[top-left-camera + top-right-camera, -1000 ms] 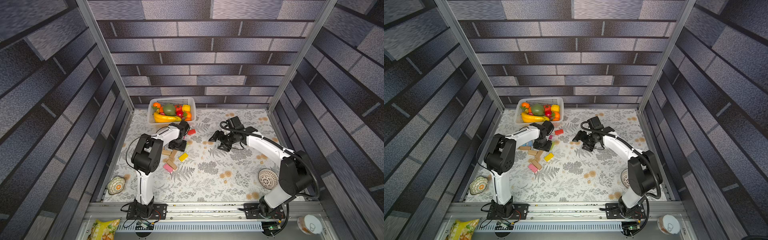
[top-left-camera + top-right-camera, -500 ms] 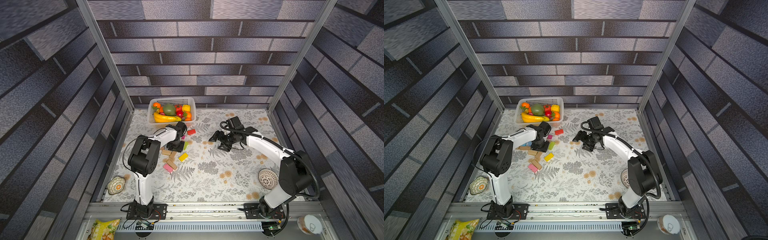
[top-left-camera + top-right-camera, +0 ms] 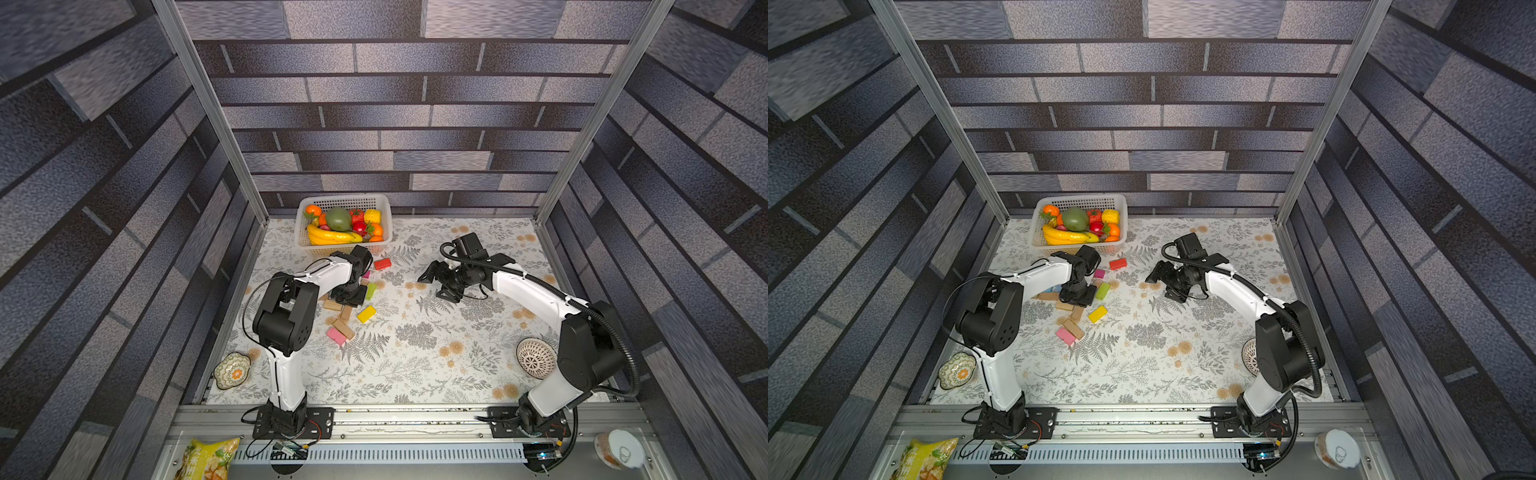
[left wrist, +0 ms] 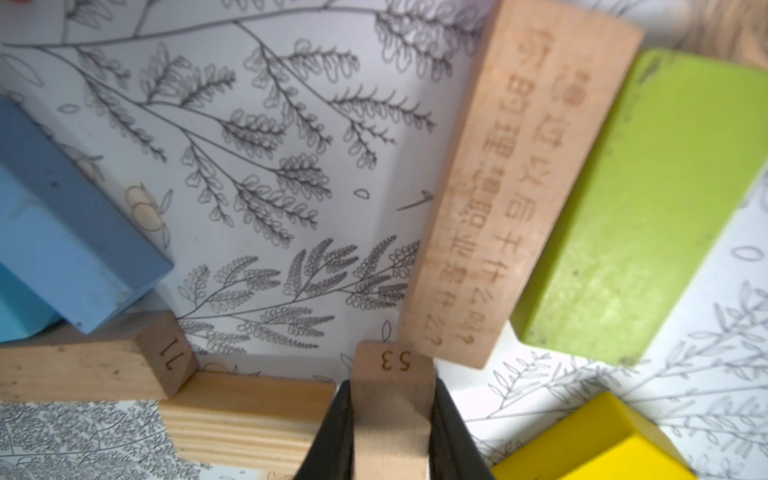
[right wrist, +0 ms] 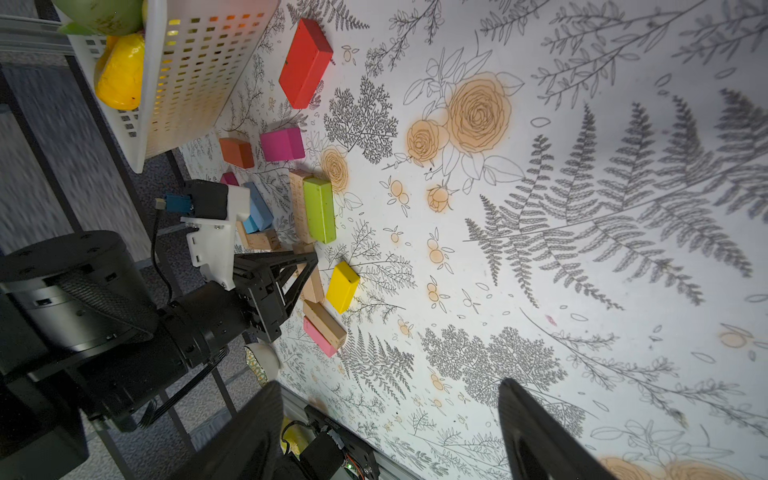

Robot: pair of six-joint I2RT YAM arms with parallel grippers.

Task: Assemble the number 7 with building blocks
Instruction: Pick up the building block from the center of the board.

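The building blocks lie loose in a cluster left of centre: green, yellow, red, pink and tan ones. They form no number 7 that I can see. My left gripper reaches down into the cluster. In the left wrist view the left gripper is shut on a tan block marked 53. That block's end touches a long inscribed tan block beside the green block. My right gripper hangs open and empty over bare cloth, right of the blocks.
A white basket of toy fruit stands at the back, just behind the blocks. A patterned dish sits front left and a perforated white bowl front right. Blue and tan blocks crowd the held one.
The left gripper's jaws have closed onto the tan block marked 53, and the left arm has shifted slightly over the cluster. The right arm has not moved.
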